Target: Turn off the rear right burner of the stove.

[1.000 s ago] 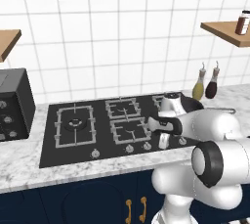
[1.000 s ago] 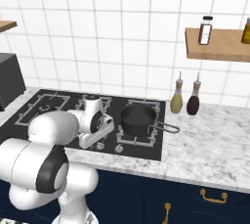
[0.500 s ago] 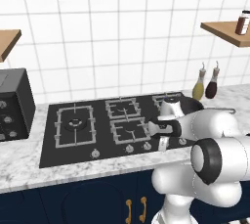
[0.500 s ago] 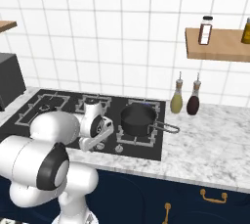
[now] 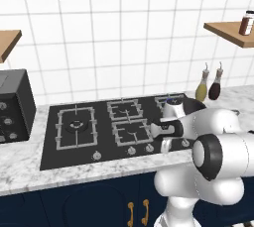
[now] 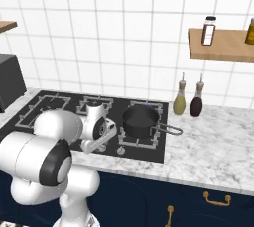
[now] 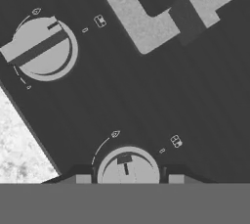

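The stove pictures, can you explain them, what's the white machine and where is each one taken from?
The white machine is a robot arm. Two pictures come from cameras behind it, left and right. The third looks down from its hand.

On the black stove stands a dark pot, with a small blue flame behind it. Two bottles stand on the counter.

The tool holds nothing. It hangs right over a silver knob, finger tips on either side; another knob lies nearby.

even bright rendered light, soft shadows, no blur.
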